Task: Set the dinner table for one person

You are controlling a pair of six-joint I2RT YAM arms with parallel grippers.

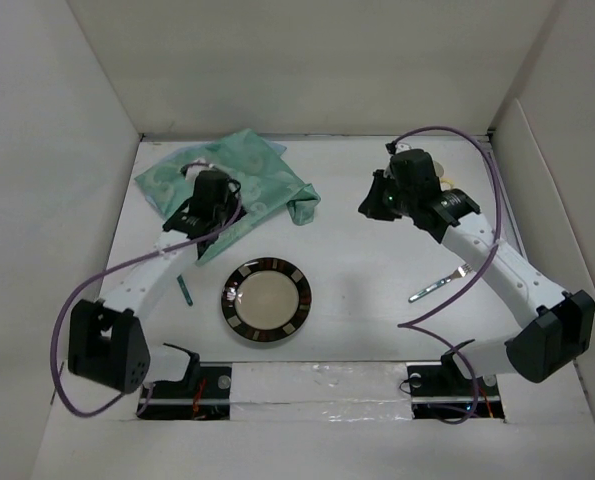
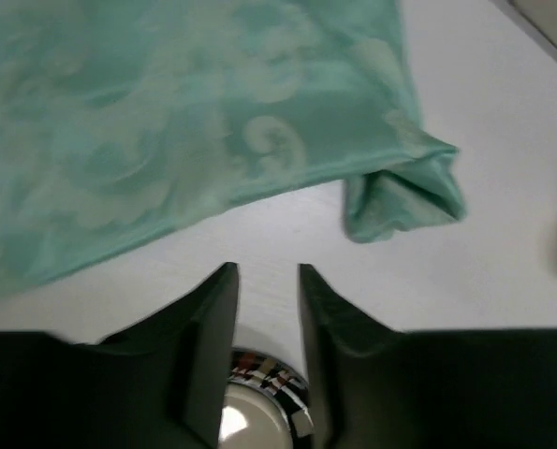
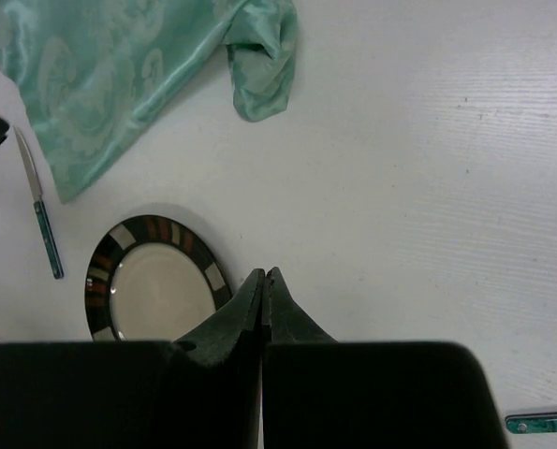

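Note:
The dinner table (image 1: 357,250) is the white walled surface. A round plate (image 1: 267,300) with a dark striped rim lies near the front middle; it also shows in the left wrist view (image 2: 259,393) and the right wrist view (image 3: 152,281). A teal-handled knife (image 1: 187,290) lies left of the plate. A fork (image 1: 439,285) lies at the right. My left gripper (image 1: 205,245) is open and empty (image 2: 264,271), over the cloth. My right gripper (image 1: 369,207) is shut and empty (image 3: 265,273), raised over the table right of the plate.
A crumpled teal-green patterned cloth (image 1: 232,180) lies at the back left; it also shows in the left wrist view (image 2: 184,122) and the right wrist view (image 3: 138,65). White panels wall the table on three sides. The fork's teal handle (image 3: 540,423) shows at the right wrist view's lower right edge.

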